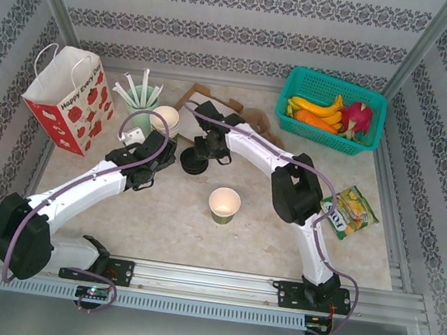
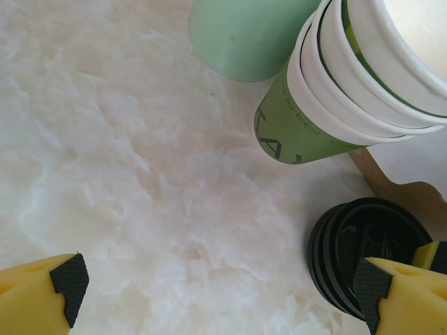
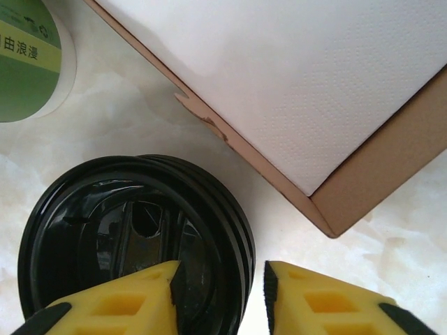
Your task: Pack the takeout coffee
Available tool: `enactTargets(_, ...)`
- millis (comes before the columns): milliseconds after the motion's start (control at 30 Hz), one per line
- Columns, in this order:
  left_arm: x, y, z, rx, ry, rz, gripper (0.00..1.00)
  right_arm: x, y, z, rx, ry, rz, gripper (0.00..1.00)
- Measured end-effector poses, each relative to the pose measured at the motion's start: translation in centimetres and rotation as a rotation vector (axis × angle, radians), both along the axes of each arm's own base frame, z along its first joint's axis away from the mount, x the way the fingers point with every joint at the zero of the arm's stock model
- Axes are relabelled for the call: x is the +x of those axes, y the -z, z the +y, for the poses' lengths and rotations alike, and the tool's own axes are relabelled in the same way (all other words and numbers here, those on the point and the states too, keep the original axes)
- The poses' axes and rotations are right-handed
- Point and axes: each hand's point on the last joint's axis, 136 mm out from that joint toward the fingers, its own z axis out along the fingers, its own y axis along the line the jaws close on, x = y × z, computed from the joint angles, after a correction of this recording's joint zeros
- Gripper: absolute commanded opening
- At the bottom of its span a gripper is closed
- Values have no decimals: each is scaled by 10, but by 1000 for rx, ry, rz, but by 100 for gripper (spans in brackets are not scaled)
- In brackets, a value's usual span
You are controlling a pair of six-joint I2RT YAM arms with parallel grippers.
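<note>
In the right wrist view the right fingers (image 3: pixel 119 300) stand narrowly apart astride the rim of a stack of black lids (image 3: pixel 105 209), one inside the top lid, one outside. Whether they pinch the rim I cannot tell. Just beyond them lies a brown cardboard tray (image 3: pixel 377 167) with white paper in it.

The left wrist view gives the left fingers (image 2: pixel 42 296) spread wide over bare worktop (image 2: pixel 140 174), the same lids beside the right-hand finger and the stacked cups (image 2: pixel 300 132) beyond.

The top view adds the single green cup (image 1: pixel 224 205), upright and unlidded, nearer the bases than both sets of fingers and apart from them.
</note>
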Motion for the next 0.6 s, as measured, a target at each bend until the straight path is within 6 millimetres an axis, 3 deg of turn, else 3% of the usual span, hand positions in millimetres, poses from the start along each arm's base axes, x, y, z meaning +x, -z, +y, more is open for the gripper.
enactTargets(333, 2, 1, 0, 0, -4, 9, 99, 2, -2, -1, -41, -25, -36, 21)
enactTargets(500, 2, 1, -2, -7, 5, 13, 99, 3, -3, -2, -55, -33, -48, 33)
enactTargets(600, 2, 2, -3, -10, 12, 16, 99, 3, -3, -2, -59, -44, -50, 35)
